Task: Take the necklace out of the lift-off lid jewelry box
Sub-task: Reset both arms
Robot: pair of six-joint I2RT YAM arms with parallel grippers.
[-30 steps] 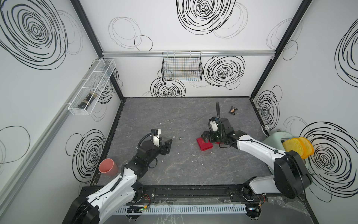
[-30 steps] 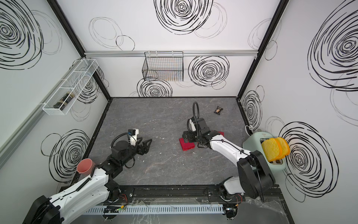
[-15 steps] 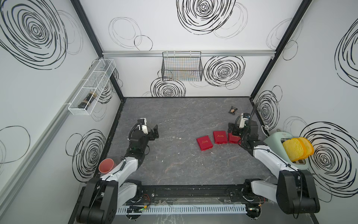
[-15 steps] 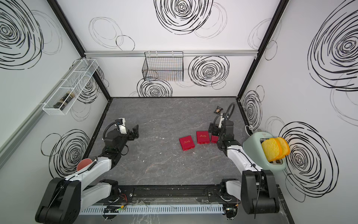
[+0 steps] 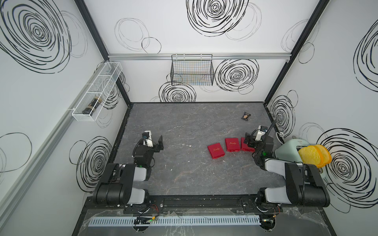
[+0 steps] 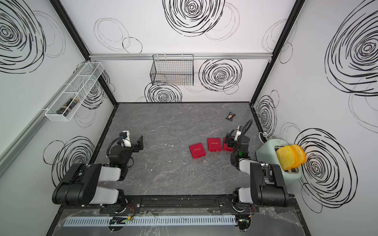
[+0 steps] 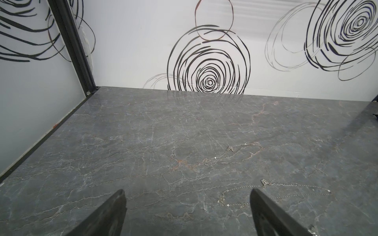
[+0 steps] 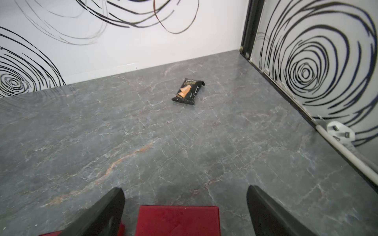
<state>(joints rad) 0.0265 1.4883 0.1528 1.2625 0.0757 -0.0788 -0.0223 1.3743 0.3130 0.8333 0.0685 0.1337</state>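
Observation:
Three flat red jewelry box pieces lie in a row right of the table's middle. Two show gold script on top (image 5: 216, 150) (image 5: 232, 144). The third (image 5: 245, 145) is partly hidden under my right gripper (image 5: 248, 141), which hangs open above it. The right wrist view shows that red velvet piece (image 8: 178, 220) low between the spread fingers, untouched. Two thin silver necklace chains lie bare on the table in the left wrist view, one (image 7: 272, 191) beside a fingertip and one (image 7: 233, 152) farther off. My left gripper (image 7: 187, 194) is open and holds nothing, at the table's left (image 5: 157, 144).
A black snack packet (image 5: 246, 116) lies near the back right corner. A mint toaster (image 5: 286, 150) with yellow bread stands at the right edge, with a white plug (image 8: 340, 132) by the right wall. A wire basket (image 5: 192, 70) and a white rack (image 5: 96, 94) hang on the walls.
Both arms have drawn back toward their bases. My right gripper left the leftmost red piece and came over the rightmost, uncovering two more red pieces. The left gripper swung toward the left wall.

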